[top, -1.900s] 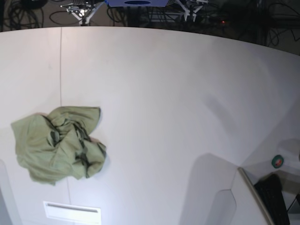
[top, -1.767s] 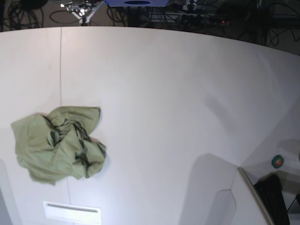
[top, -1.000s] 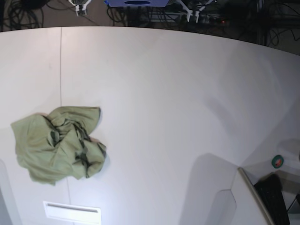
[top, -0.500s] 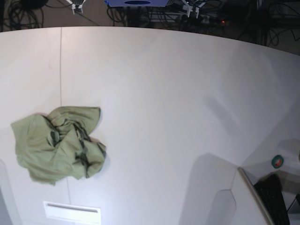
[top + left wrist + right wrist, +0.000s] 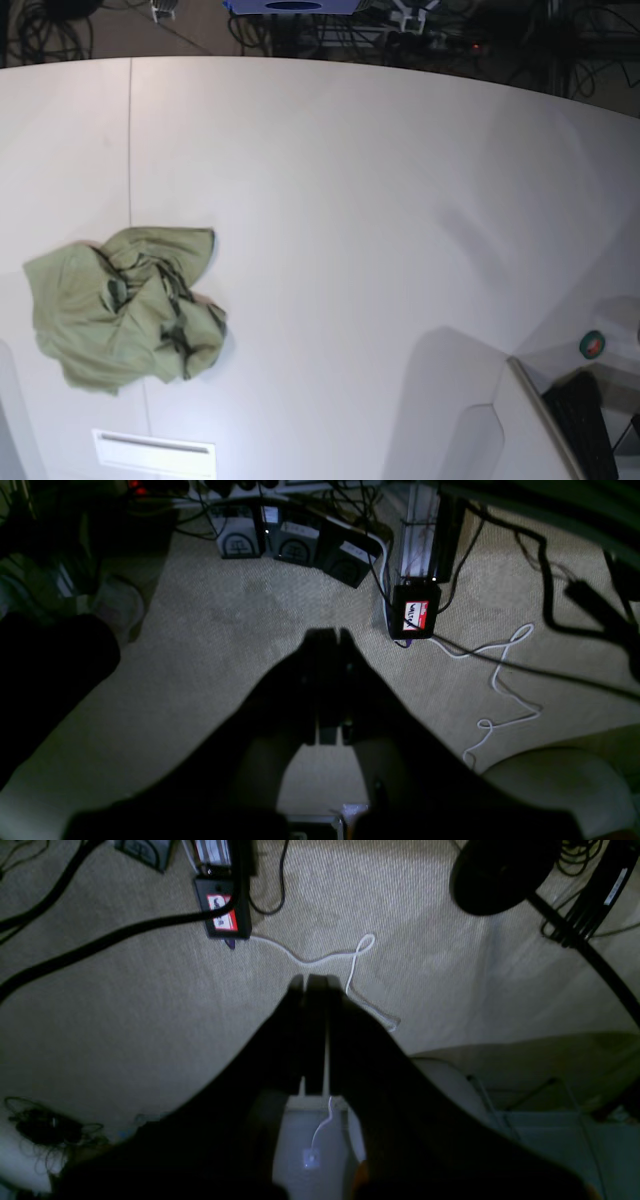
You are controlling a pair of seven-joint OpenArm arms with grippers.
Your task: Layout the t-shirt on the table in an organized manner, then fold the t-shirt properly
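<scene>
The olive t-shirt (image 5: 122, 306) lies crumpled near the bench's (image 5: 360, 200) left edge, nearer the right arm. Both tools, left (image 5: 327, 635) and right (image 5: 311, 981), hang pinched together, empty, above carpeted floor, off the bench.

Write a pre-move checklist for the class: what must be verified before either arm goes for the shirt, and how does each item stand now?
1. t-shirt on the table: ok, it lies near the table's left side in the base view.
2. Shirt spread flat: not ok, it is a crumpled heap.
3. left gripper ready to grasp: not ok, jaws shut, over carpet.
4. right gripper ready to grasp: not ok, jaws shut, over carpet.
5. Grippers holding nothing: ok.
6. Collar and sleeves located: cannot tell, folds hide them.
</scene>
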